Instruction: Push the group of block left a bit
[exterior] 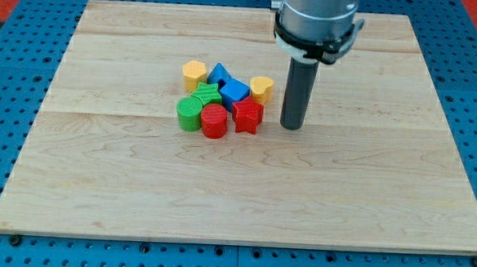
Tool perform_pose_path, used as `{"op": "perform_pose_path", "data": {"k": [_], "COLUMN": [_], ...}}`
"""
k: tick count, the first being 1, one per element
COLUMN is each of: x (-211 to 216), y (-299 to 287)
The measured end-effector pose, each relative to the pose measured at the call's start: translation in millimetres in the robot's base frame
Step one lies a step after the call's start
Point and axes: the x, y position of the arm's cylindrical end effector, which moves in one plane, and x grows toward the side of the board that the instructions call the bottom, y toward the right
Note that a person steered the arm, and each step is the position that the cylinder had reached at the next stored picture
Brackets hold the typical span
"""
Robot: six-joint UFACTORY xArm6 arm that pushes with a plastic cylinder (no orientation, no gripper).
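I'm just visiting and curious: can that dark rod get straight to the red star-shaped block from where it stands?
Probably yes. My tip rests on the board just to the view's right of the red star block, apart from it, with only bare wood between them. The yellow block sits further toward the view's top, out of that path.

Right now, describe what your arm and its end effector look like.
My arm enters from the view's top as a grey metallic cylinder, ringed by a black clamp with a white band. Below it hangs a straight, dark, round rod; my tip is its blunt lower end. No cables or markings show.
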Motion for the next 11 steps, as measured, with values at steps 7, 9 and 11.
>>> {"op": "perform_pose_path", "data": {"k": [7, 9, 11], "x": [-54.2, 15.5, -34.1], "y": [0.0, -38.0, -69.3]}}
